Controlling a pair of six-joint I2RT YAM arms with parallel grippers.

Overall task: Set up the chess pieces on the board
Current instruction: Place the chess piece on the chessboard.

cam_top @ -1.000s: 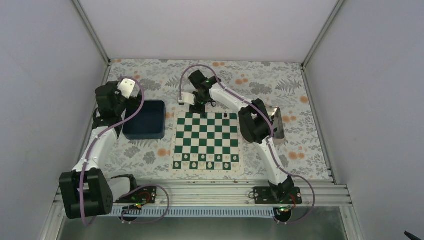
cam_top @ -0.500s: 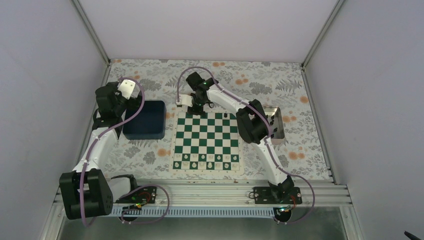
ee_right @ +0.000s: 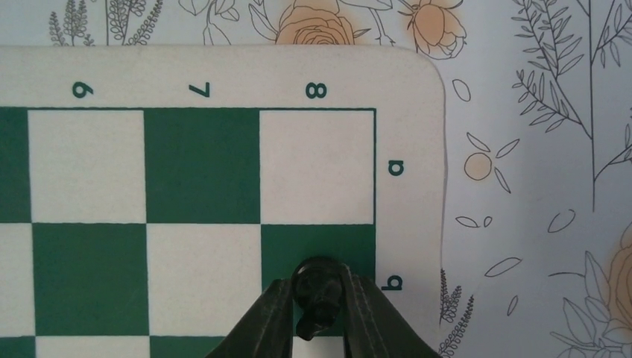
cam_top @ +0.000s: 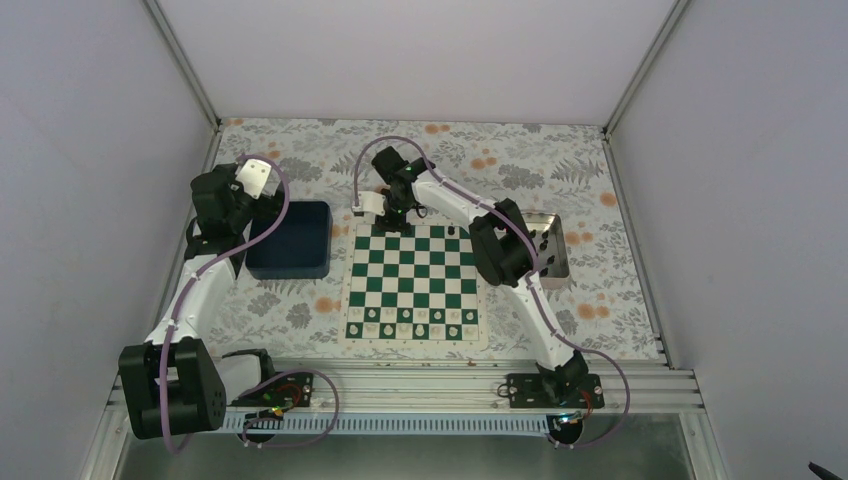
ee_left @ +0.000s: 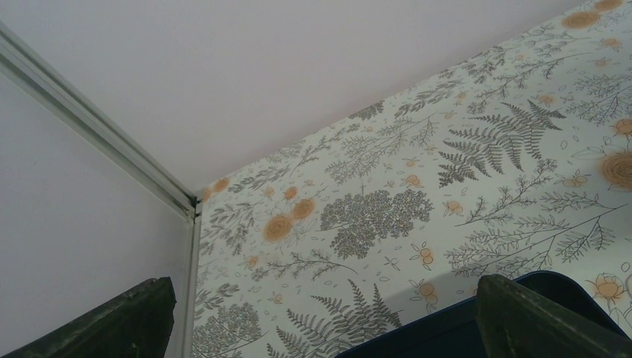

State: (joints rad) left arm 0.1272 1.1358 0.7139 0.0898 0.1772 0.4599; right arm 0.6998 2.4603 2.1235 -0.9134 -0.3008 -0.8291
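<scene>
Hanging over the far left corner of the dark blue bin (cam_top: pixel 290 245), the left gripper (cam_top: pixel 243 188) has its fingers (ee_left: pixel 112 324) spread wide with nothing between them. Its wrist camera looks across the flowered tablecloth (ee_left: pixel 387 216) toward the back wall. Just right of the bin lies the board (cam_top: pixel 413 262), with cream pieces (cam_top: pixel 412 322) filling its two nearest rows. The right arm reaches across to the board's far left corner, where the right gripper (cam_top: pixel 392 214) is opening slightly around a black piece (ee_right: pixel 319 280), near the top. In the wrist view that piece sits over the green square beside the letter b, in the column marked 8, at the very edge of the board. Whether its base touches the square cannot be told. A second black piece (cam_top: pixel 452 231) stands alone on the far row, toward the right. Further right, beside the board, the silver tray (cam_top: pixel 564 262) holds more black pieces (cam_top: pixel 545 240).
</scene>
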